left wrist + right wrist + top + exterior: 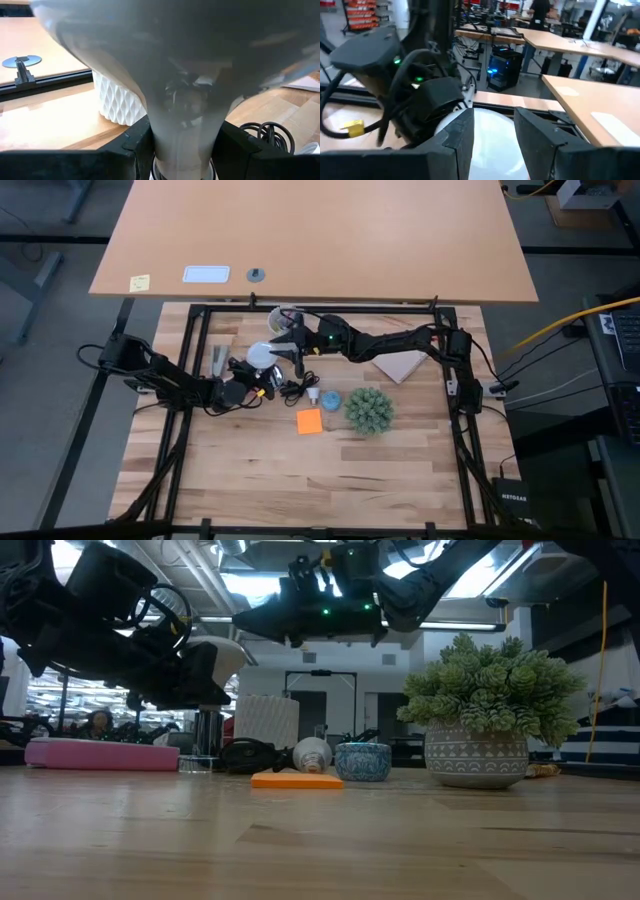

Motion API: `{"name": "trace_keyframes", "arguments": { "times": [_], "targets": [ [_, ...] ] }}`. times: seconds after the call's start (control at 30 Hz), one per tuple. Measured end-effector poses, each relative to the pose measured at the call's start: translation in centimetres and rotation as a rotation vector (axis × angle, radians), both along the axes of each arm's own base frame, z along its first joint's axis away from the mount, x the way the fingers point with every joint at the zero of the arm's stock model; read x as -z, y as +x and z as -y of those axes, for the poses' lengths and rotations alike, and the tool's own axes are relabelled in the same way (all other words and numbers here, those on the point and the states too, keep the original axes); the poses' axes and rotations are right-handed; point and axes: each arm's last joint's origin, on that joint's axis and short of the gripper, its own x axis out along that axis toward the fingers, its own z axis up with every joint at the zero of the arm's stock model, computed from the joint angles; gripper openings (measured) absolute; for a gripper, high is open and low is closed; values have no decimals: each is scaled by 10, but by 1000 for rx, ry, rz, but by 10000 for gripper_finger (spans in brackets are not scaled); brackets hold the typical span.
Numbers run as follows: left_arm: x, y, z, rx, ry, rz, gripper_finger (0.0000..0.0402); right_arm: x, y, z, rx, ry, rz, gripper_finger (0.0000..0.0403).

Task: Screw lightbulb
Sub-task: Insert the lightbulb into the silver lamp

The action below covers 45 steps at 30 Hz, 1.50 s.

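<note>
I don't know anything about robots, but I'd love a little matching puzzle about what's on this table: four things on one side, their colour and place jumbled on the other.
Things:
1. lightbulb
2. sticky note
3. small bowl
4. potted plant

Descriptions:
a. orange, lying flat on the table
b. green, in a pale patterned pot
c. white, held off the table in the left gripper
d. blue, standing on the table beside the plant

Pairs: 1-c, 2-a, 3-d, 4-b
</note>
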Motion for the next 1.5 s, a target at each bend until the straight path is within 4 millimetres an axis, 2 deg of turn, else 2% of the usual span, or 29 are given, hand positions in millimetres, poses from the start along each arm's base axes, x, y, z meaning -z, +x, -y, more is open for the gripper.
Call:
{"name": "trace_keyframes", "arguments": {
  "times": [0.2,0.47,1.1,1.5],
  "targets": [
    [0,0,0,4,0,-1,150,2,4,-15,36,-53,-4,143],
    [-2,1,1,29,22,-10,150,6,4,-12,90,-49,-39,143],
    [-1,1,1,24,20,-10,150,13,3,-13,86,-33,-124,143],
    [-1,0,1,15,10,6,150,15,4,-21,20,-26,-140,143]
  ]
}}
